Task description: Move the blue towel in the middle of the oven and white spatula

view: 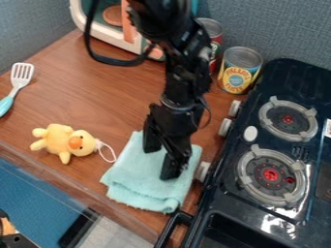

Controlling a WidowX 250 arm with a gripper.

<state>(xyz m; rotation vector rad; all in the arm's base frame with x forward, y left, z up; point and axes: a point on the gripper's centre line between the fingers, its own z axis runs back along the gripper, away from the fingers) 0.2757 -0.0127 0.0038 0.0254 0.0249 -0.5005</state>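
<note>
At the left, a white slotted spatula with a light-blue handle is seen on the brown wooden table, followed by a yellow plush duck with an orange beak. Between the duck and the black two-burner stove, a folded pale-blue cloth towel is laid just beside the stove; over it, the fingers of the black gripper are held well apart, with nothing clasped.
</note>
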